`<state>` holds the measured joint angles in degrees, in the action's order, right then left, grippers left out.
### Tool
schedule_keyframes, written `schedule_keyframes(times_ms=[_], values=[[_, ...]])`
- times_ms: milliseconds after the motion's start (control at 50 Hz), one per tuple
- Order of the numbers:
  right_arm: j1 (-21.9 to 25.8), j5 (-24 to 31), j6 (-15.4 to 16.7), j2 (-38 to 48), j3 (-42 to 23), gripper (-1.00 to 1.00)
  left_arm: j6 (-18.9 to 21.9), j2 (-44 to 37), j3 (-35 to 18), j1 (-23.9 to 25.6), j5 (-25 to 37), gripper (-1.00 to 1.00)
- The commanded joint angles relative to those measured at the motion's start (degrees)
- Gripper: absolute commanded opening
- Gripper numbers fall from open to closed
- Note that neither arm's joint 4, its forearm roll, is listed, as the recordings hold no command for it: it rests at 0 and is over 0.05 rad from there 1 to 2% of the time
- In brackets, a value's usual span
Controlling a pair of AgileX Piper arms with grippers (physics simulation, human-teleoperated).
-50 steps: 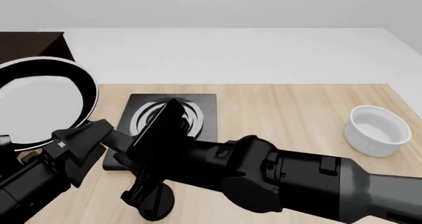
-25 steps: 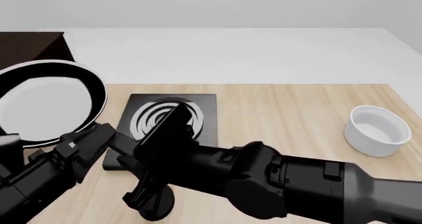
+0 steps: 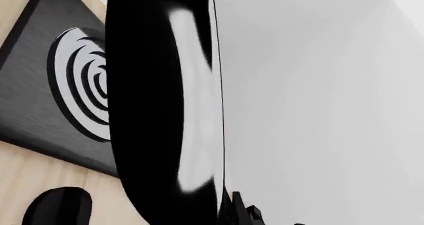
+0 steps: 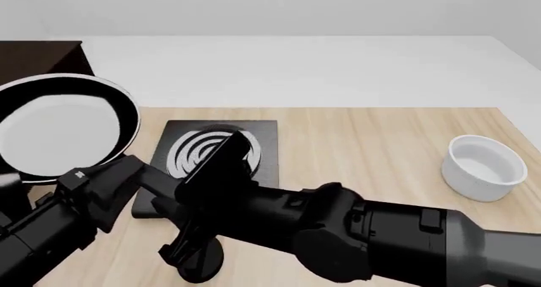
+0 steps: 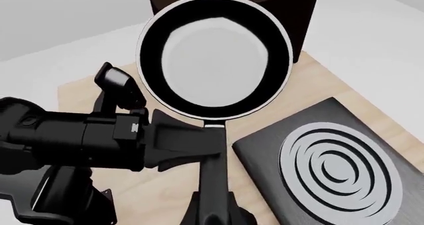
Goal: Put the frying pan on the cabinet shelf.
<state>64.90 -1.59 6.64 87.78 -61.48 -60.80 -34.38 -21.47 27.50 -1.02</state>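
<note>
- Two grippers meet at the frying pan (image 5: 215, 61), and only the right wrist view shows this plainly: the right gripper (image 5: 213, 212) is clamped on the long handle near its end, while the left gripper (image 5: 178, 145) sits beside the handle's root; whether that one is closed I cannot tell.
- From the front, the pan (image 4: 63, 128) hangs in the air at about 9 o'clock, left of the stove plate (image 4: 213, 163), with the dark cabinet (image 4: 40, 57) behind it at 10 o'clock.
- Its long axis runs from the right gripper toward the cabinet (image 5: 278, 6), bowl end leading.
- Seen edge-on in the left wrist view, the pan (image 3: 166, 111) is glossy black.
- A round white bowl (image 4: 486, 166) sits at 3 o'clock on the pale wooden table (image 4: 381, 147).
</note>
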Motion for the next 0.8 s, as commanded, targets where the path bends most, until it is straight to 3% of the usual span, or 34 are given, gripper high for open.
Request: schedule_keyframes(times_ms=[20, 400, 800], values=[[0.0, -0.5, -0.6, -1.9, -0.2, 1.00, 1.5, -0.2, -0.3, -1.2, 0.2, -1.00], [-2.7, -1.0, 0.6, -3.5, 0.8, 1.00, 1.8, 0.2, -1.1, -0.8, 0.6, -1.00], [-4.3, -1.0, -1.6, -8.4, 2.5, 1.00, 3.5, -1.6, -1.6, -3.1, -0.8, -1.00]])
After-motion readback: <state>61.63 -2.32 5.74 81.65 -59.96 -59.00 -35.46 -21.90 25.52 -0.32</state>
